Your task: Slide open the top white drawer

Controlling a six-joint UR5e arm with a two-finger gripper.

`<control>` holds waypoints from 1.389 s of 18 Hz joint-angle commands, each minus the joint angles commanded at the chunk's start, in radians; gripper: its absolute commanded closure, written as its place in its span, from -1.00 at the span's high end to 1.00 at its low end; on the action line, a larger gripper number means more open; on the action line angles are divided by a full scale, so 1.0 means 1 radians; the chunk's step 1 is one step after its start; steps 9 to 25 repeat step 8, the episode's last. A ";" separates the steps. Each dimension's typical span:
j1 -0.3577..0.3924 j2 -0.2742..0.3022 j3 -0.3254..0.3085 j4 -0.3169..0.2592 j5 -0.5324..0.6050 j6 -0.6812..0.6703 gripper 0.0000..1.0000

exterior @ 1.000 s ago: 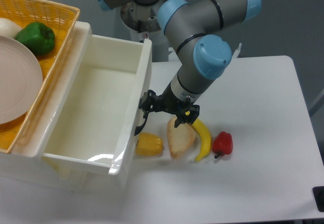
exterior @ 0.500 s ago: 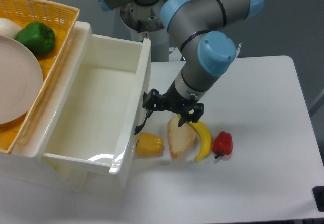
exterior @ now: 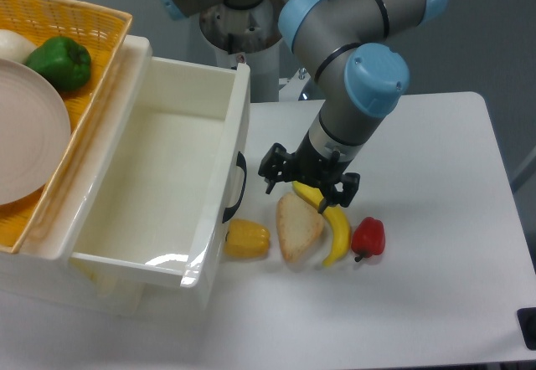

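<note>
Drawer out, tool clear of the handle

I see the top white drawer (exterior: pixel 159 182) pulled wide at left; my tool (exterior: pixel 308 183), fingers apart and empty, hangs high over the banana (exterior: pixel 332 223) and bread (exterior: pixel 298 227), well clear of them.

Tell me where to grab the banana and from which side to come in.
Grip the banana across its narrow width at the lower half, coming from above. It lies flat on the table; its upper end sits under the gripper, and the bread slice crowds its left side.
</note>
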 joint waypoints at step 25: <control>0.008 -0.012 -0.014 0.018 0.042 0.198 1.00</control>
